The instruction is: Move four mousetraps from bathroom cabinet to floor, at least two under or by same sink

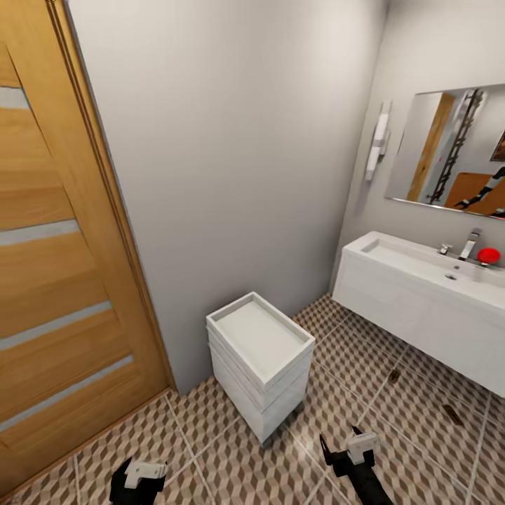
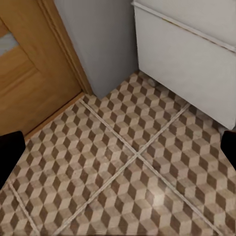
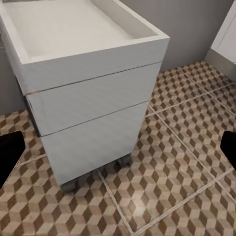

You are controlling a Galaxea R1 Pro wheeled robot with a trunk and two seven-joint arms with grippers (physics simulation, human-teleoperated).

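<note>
The bathroom floor of cube-patterned tiles spreads below me. At the right, the white bathroom sink with its chrome faucet hangs on the wall. Two small flat brown things lie on the tiles just in front of it; they may be mousetraps but are too small to tell. The cabinet is in view. My left gripper and right gripper hover low over bare tiles, both open with nothing between the fingers.
A white wheeled drawer unit stands against the grey wall, just ahead of my right gripper. A wooden door fills the left side. A mirror hangs above the sink, and a red object rests on it.
</note>
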